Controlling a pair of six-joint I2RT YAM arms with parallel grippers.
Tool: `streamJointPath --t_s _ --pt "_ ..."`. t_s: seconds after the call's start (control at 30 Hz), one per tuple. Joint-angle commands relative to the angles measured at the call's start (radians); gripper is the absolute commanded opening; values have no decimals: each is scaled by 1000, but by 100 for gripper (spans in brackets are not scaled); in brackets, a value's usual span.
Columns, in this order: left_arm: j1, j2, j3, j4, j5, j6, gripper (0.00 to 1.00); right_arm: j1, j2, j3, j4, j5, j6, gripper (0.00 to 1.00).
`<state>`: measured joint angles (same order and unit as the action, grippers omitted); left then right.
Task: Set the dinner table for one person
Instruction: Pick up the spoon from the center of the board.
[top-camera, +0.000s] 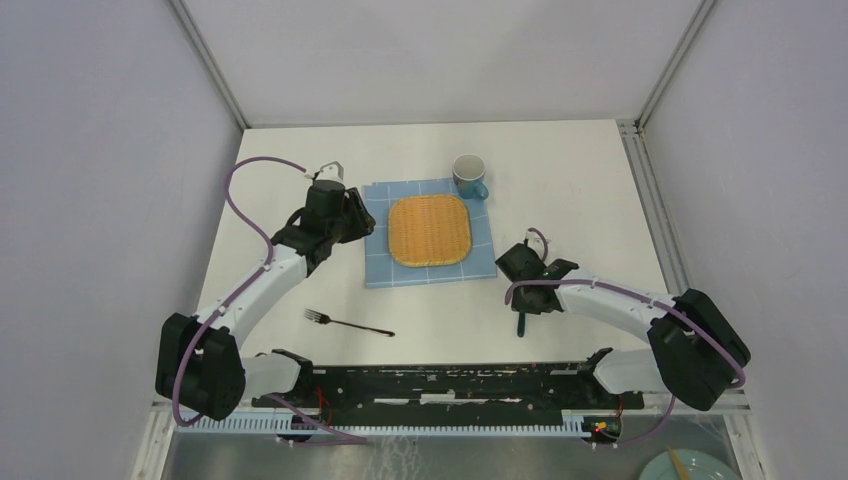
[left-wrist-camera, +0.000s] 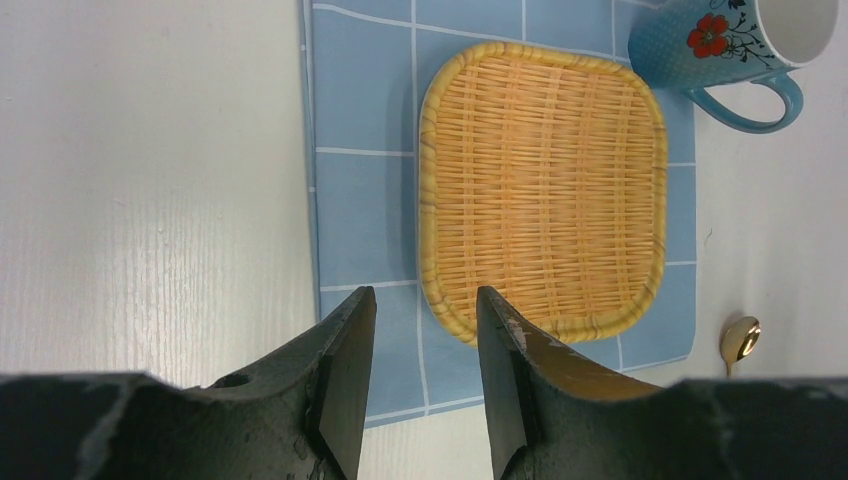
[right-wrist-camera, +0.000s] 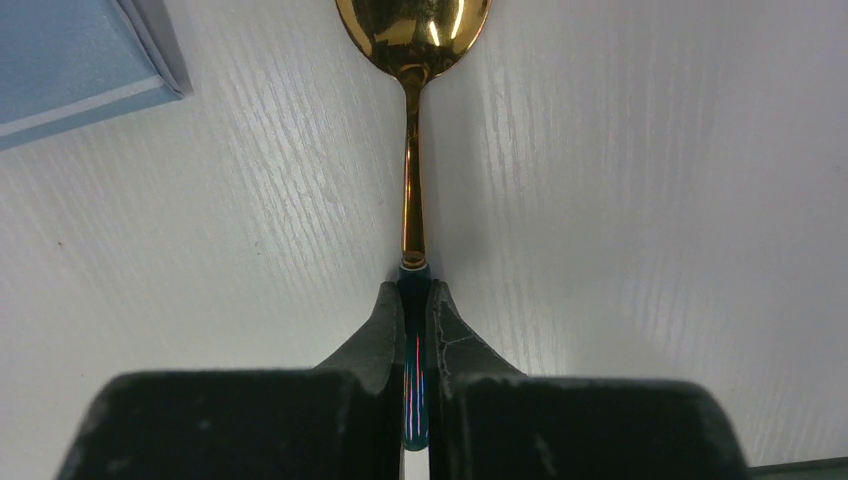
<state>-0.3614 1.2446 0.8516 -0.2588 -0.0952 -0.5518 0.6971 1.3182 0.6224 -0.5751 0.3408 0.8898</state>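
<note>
The square blue cloth (left-wrist-camera: 365, 215) carried thin white grid lines, and the woven tray (left-wrist-camera: 545, 190) was straw-yellow. The blue ceramic mug (left-wrist-camera: 690, 50) bore a red flower. The gold metal spoon (right-wrist-camera: 412, 30) had a teal handle.

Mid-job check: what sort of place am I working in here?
Probably a lab test cell, not a home: a white tabletop boxed in by plain panels on metal framing, with a staged setting of blue checked cloth, woven tray and mug.

The dinner table (top-camera: 585, 200) is a large, flat, matte white rectangle.
</note>
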Motion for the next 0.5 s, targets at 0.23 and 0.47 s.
streamJointPath --t_s 0.23,0.47 --pt "-3 1 17 33 14 15 49 19 -21 11 -47 67 -14 0" --pt "-3 6 17 40 18 11 49 21 -51 85 -108 88 -52 0"
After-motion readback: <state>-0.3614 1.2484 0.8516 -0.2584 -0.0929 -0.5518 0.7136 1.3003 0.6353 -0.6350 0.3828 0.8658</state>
